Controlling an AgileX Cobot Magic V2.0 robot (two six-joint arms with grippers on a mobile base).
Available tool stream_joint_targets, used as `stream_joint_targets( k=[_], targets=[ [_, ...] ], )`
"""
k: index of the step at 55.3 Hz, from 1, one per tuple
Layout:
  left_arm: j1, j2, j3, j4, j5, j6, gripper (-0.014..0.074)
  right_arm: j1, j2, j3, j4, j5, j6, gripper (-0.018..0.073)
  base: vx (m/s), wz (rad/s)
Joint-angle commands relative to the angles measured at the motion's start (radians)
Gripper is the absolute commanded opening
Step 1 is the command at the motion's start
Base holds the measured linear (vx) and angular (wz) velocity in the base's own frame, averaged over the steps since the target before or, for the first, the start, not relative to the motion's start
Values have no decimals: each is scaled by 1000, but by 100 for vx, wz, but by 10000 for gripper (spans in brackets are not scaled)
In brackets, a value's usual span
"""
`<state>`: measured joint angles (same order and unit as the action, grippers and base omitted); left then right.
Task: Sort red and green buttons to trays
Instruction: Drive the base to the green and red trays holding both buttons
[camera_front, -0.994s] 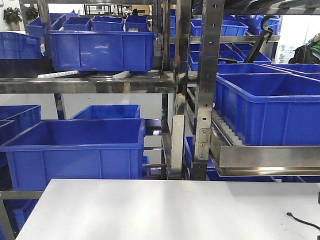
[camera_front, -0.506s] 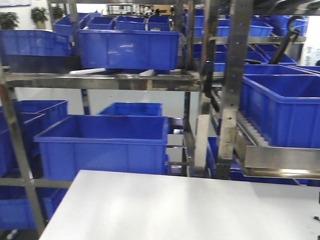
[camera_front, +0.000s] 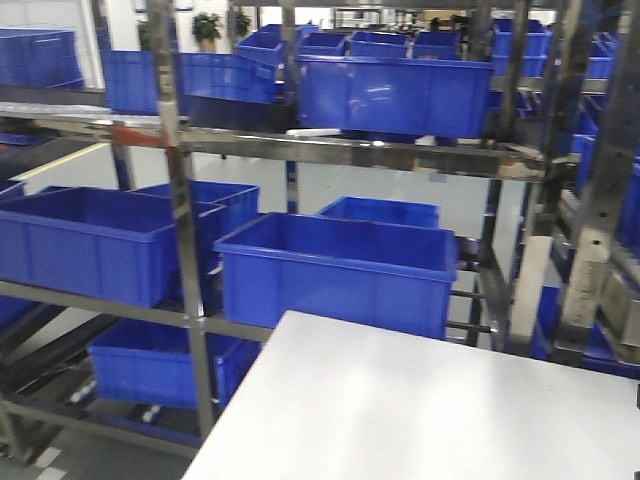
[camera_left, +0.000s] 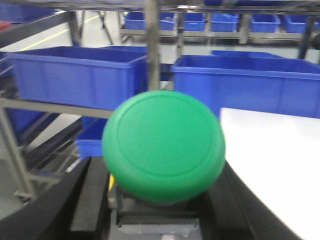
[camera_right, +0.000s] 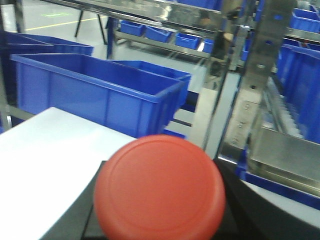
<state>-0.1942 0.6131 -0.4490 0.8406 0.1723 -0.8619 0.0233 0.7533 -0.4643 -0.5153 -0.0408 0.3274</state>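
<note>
Sorting wasn't done; neither button was placed yet. L pincer (camera_left: 157, 210) was clamped on green button (camera_left: 164, 139), w/ tabletop (camera_left: 270, 165) at its 4 o'clock. R pincer (camera_right: 165, 217) was clamped on red button (camera_right: 160, 187), tabletop at 9 o'clock. Only part of a red tray was in view; both drops remained. Count: 1 green, 1 red, 2 pincers, 1 tray, many crates (camera_front: 340, 275).

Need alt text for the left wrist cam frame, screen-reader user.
A green button with a round domed cap fills the centre, its dark base gripped between the dark jaws at either side. Behind it are blue crates on a metal rack, with a white table at right.
</note>
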Motion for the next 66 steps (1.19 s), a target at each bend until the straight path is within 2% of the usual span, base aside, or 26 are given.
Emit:
stream_joint_targets(
  k=[1,28,66],
  targets=[
    [-4,0,-25,2,-53,-10,5,-2,-9,-39,2,-78,-3,-8,-10,39],
    [-4,0,-25,2,-53,-10,5,-2,-9,-39,2,-78,-3,-8,-8,47],
    [-4,0,-25,2,-53,-10,5,-2,-9,-39,2,-78,-3,-8,7,76]
  ],
)
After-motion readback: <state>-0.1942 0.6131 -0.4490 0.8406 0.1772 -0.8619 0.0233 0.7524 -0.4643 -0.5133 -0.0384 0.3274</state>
